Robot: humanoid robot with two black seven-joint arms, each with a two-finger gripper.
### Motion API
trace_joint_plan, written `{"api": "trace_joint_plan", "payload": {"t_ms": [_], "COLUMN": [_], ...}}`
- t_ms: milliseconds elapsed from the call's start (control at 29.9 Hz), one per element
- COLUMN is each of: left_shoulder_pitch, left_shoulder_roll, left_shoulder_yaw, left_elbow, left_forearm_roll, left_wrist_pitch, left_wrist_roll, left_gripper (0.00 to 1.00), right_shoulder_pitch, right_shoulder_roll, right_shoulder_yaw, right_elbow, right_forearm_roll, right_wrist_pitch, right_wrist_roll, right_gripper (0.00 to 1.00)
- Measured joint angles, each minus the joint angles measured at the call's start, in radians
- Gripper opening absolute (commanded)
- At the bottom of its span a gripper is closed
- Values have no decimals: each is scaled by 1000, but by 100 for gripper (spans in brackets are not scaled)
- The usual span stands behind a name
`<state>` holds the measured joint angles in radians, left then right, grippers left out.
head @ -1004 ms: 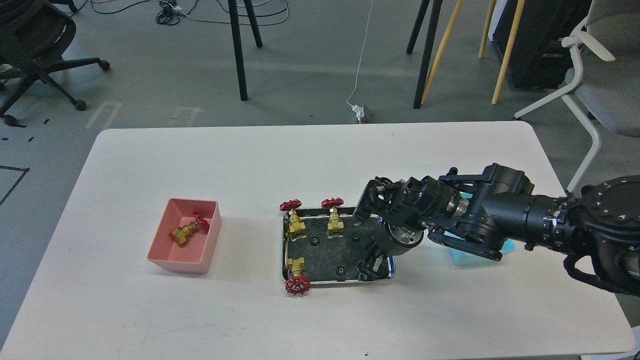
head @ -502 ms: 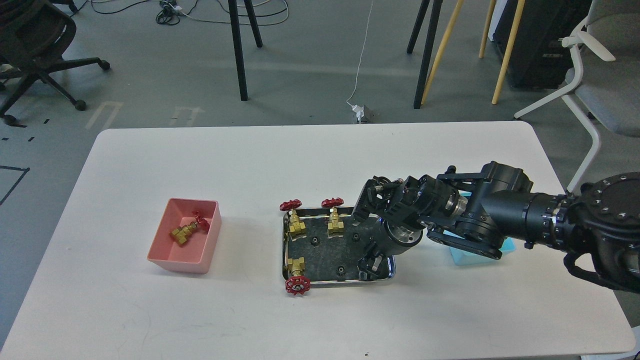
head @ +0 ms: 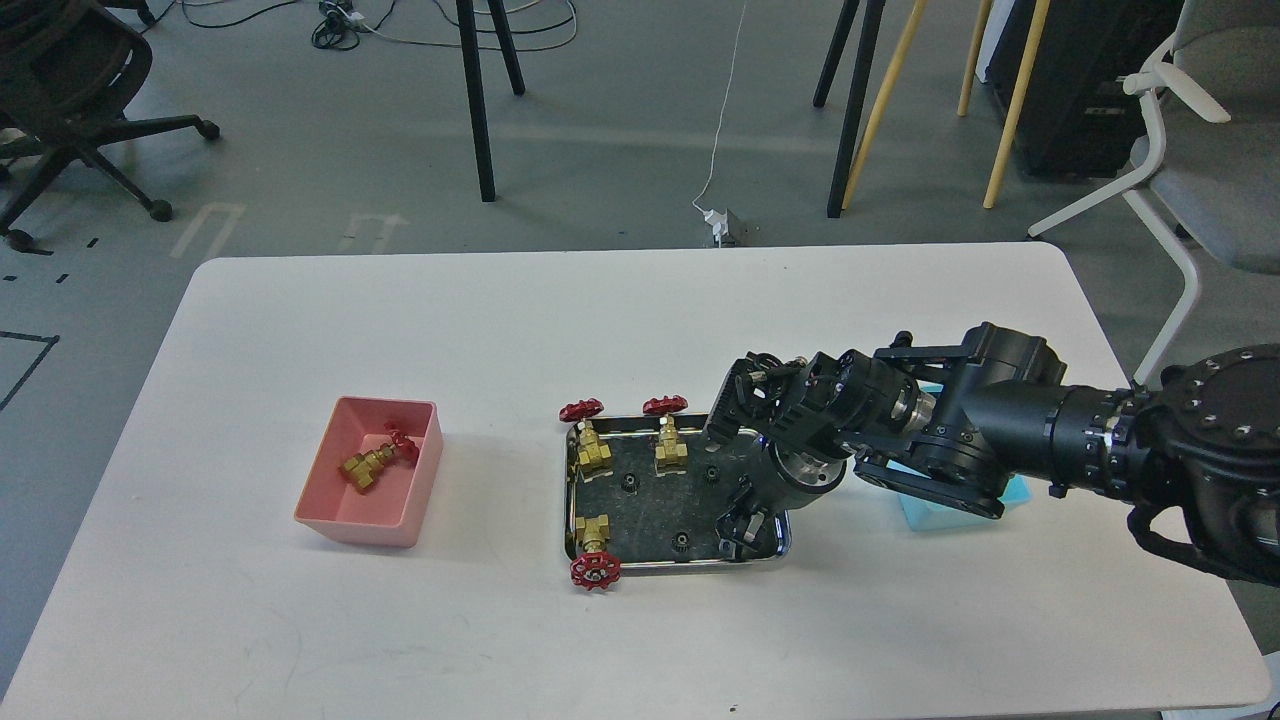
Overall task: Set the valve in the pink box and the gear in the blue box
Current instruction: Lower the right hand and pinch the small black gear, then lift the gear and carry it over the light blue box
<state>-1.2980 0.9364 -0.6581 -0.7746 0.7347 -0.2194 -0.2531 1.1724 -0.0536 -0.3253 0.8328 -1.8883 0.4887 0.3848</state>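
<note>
one right gripper (head: 738, 532) pointing down into steel tray (head: 570, 500)

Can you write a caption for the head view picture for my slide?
Right pincer reaches into the steel tray of valves and gears; one valve lies in the pink box.

salmon-pink box (head: 372, 520), cyan box (head: 1012, 496) behind the black right gripper (head: 742, 532), brass valves (head: 592, 448) with red handwheels, shiny steel tray (head: 570, 500), white worktop (head: 500, 330).
</note>
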Motion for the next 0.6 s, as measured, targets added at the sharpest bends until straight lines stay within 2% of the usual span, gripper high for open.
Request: {"api": "trace_joint_plan", "payload": {"t_ms": [134, 435, 602], "left_shoulder_pitch": [0, 0, 0], "left_shoulder_roll": [1, 1, 1], "left_shoulder_yaw": [0, 0, 0], "left_elbow": [0, 0, 0], "left_forearm_roll": [0, 0, 0], "left_wrist_pitch": [0, 0, 1], "left_wrist_roll": [0, 0, 0], "left_gripper": [98, 98, 98], "right_shoulder_pitch": [2, 62, 113], "right_shoulder_roll": [10, 19, -76], "right_shoulder_yaw": [0, 63, 139], "right_elbow": [2, -23, -15], "right_forearm_roll": [0, 27, 42], "right_wrist_pitch": [0, 0, 0], "right_wrist_roll": [0, 1, 3], "right_gripper": [8, 8, 8]}}
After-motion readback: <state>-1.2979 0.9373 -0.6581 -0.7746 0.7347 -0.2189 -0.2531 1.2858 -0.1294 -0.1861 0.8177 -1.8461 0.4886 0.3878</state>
